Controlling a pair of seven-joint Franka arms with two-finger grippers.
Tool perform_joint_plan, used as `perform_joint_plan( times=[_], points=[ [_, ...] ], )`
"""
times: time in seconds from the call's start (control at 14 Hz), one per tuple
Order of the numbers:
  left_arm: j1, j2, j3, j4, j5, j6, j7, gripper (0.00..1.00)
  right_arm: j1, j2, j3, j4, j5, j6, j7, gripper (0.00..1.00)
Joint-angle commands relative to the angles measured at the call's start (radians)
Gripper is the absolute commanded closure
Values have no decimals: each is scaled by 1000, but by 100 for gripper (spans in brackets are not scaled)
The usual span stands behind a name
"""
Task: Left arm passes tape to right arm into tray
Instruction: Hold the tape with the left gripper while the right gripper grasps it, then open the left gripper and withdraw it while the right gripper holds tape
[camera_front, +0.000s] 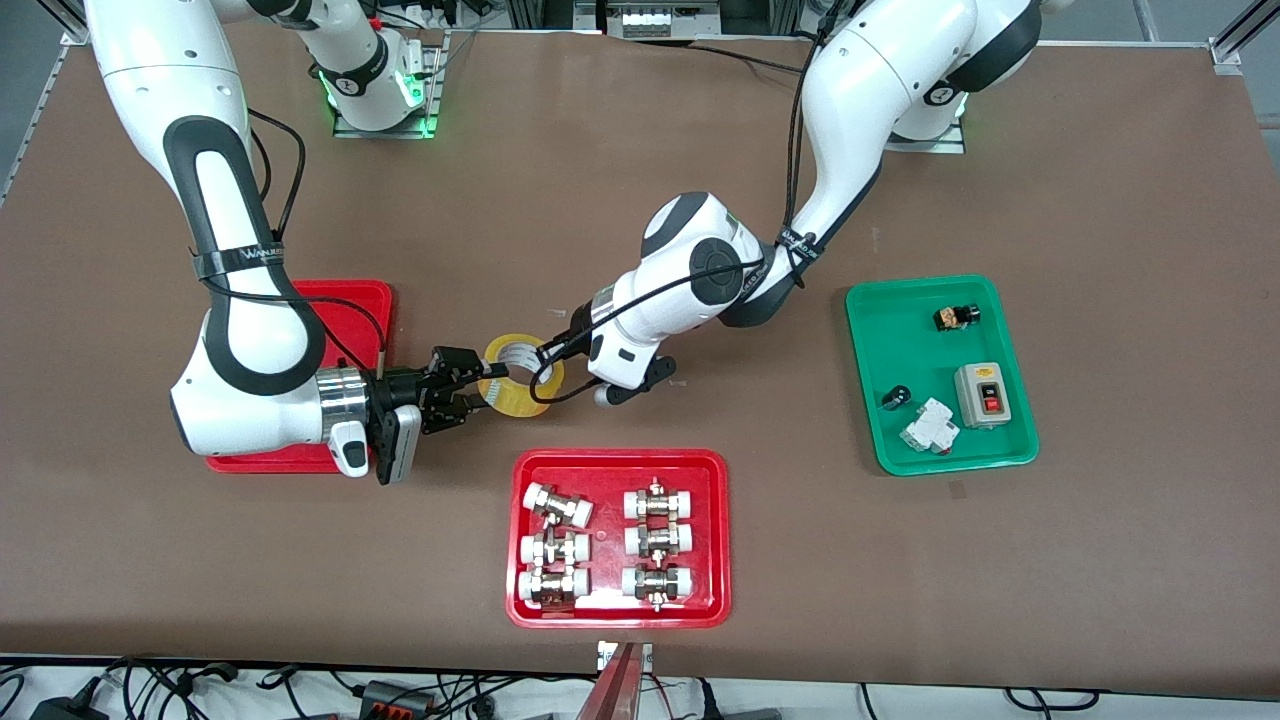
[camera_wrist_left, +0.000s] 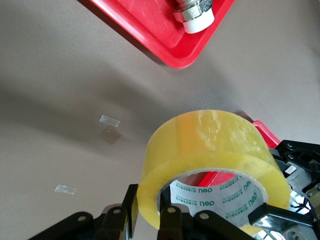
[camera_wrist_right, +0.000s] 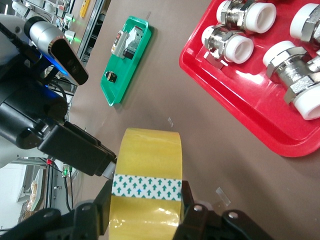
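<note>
The yellow tape (camera_front: 527, 402) hangs in the air over bare table, between the plain red tray (camera_front: 345, 300) and the red tray of fittings. My left gripper (camera_front: 548, 366) is shut on the roll's wall, one finger outside and one inside the white core, as the left wrist view shows (camera_wrist_left: 150, 202) with the tape (camera_wrist_left: 215, 145). My right gripper (camera_front: 478, 386) reaches from over the plain tray and grips the roll across its width; in the right wrist view (camera_wrist_right: 146, 200) its fingers press both flat sides of the tape (camera_wrist_right: 147, 165).
A red tray of metal fittings (camera_front: 620, 462) lies nearer the front camera than the tape. A green tray (camera_front: 880, 330) with switches and small parts lies toward the left arm's end. Small tape scraps (camera_wrist_left: 109, 120) lie on the brown table.
</note>
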Motion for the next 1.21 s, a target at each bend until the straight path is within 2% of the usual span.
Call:
perform_joint_plan(
  times=[0.0, 0.21, 0.43, 0.5, 0.71, 0.79, 0.86, 0.93, 1.0, 1.14],
  points=[
    [-5, 13, -3, 43, -6, -3, -6, 100, 5, 13, -4, 22, 17, -5, -17, 72],
    [-5, 10, -2, 40, -2, -4, -3, 99, 5, 13, -4, 22, 15, -5, -19, 77],
    [-3, 10, 0, 42, -3, -16, -6, 94, 5, 11, -4, 22, 15, -5, -20, 77],
    [-6, 6, 0, 40, -3, -21, -14, 82, 5, 11, -4, 22, 15, -6, -20, 77],
    [10, 5, 3, 37, -4, -30, -35, 55, 5, 11, -4, 23, 15, -6, -20, 77],
    [20, 4, 1, 37, -3, -30, -35, 41, 5, 11, -4, 22, 15, -6, -20, 77],
    [23, -2, 3, 37, 11, -30, -29, 0, 5, 11, -4, 22, 15, -6, -20, 77],
    [29, -23, 5, 26, 14, -41, -16, 0, 5, 11, -4, 23, 15, -6, -20, 77],
    [59, -37, 0, 28, 19, -106, -9, 0, 5, 11, -4, 22, 15, -6, -20, 77],
    [127, -94, 0, 34, 24, -310, 32, 0, 5, 11, -4, 22, 14, -6, -20, 77]
  ],
)
